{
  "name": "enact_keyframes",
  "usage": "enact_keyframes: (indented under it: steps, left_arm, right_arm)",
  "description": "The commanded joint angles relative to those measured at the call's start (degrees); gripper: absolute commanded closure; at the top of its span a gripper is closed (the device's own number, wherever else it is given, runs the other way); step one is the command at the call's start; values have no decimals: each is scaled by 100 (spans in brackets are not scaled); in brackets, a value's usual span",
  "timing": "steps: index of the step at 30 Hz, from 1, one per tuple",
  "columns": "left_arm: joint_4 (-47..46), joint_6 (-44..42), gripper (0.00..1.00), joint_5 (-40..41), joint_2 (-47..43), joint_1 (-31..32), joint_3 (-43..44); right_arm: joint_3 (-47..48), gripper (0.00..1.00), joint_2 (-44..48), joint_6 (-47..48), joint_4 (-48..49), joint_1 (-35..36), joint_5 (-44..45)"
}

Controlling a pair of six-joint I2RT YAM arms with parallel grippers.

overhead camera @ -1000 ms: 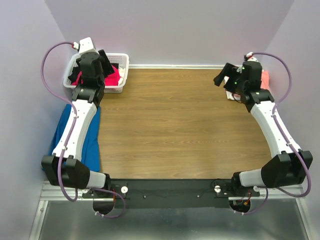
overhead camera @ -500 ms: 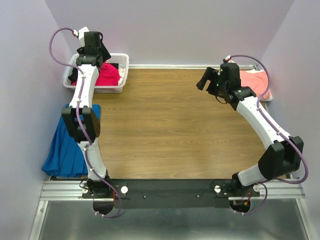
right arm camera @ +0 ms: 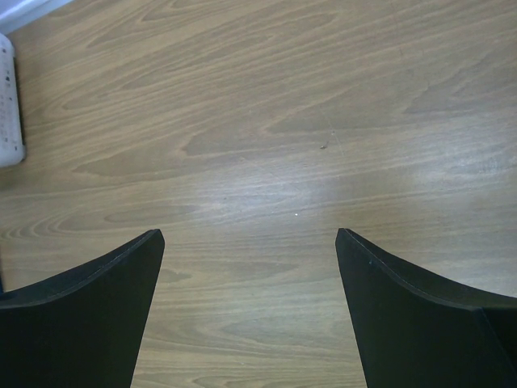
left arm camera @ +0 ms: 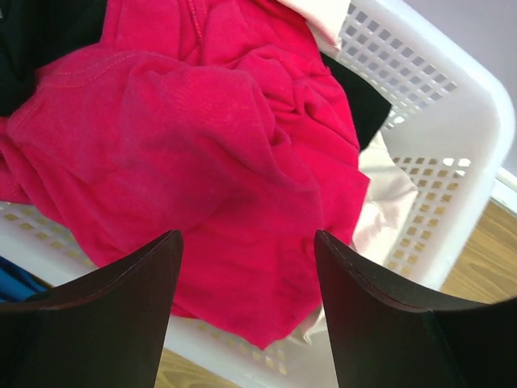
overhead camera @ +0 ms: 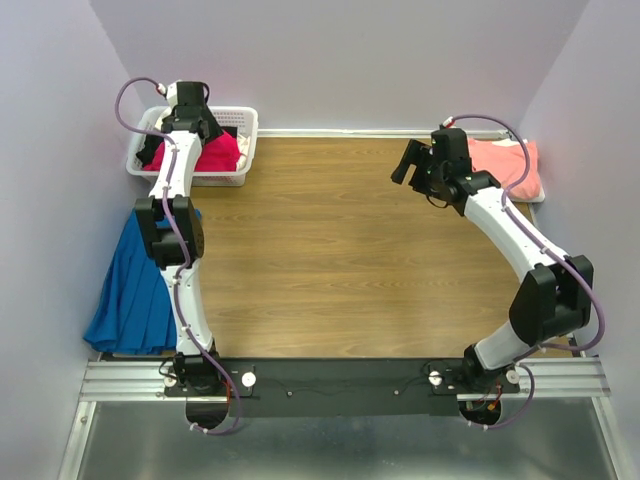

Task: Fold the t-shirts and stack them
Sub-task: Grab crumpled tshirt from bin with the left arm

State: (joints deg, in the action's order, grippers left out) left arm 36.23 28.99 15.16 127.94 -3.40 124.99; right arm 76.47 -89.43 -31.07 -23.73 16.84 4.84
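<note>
Crimson t-shirt lies unfolded in basket below released left end effector (right end effector likewise released); salmon t-shirt appears folded.

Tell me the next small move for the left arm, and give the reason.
Probably lower the left hand straight down onto the red t-shirt and close on a fold. Its jaws stand open above that shirt, which lies on top of the pile in the white basket, and nothing is held yet.
</note>
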Motion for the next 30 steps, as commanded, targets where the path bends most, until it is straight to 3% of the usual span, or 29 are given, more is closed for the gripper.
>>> enact_keyframes:
  steps: [1, 5, 9, 10, 11, 13, 14, 15, 25, 30]
  left_arm:
    - [-186, -34, 25, 313, 345, -169, 210]
    - [-327, 10, 25, 216, 617, -284, 280]
    - [-344, 45, 36, 93, 794, -363, 456]
    - [-344, 62, 44, 84, 803, -389, 465]
    - [-379, 89, 64, 49, 794, -398, 474]
    - [-423, 89, 81, 14, 768, -416, 456]
    - [-441, 89, 95, -39, 741, -425, 456]
    - [-450, 98, 100, -57, 715, -425, 465]
    - [-581, 133, 100, -522, -330, -381, -176]
    - [-590, 168, 100, -1304, -1323, -197, -580]
  right_arm:
    - [290, 4, -110, 13, -123, 39, 175]
    - [527, 4, -311, 119, -211, 39, 184]
    - [834, 4, -531, 101, -405, 39, 184]
    - [904, 4, -567, 92, -483, 39, 227]
    - [923, 4, -584, 84, -510, 39, 263]
    - [914, 4, -602, 75, -545, 39, 289]
    - [923, 4, -593, 75, -545, 39, 324]
    - [905, 4, -585, 75, -545, 39, 324]
    - [686, 4, -479, -31, -545, 39, 438]
    - [817, 4, -330, -49, -624, 30, 877]
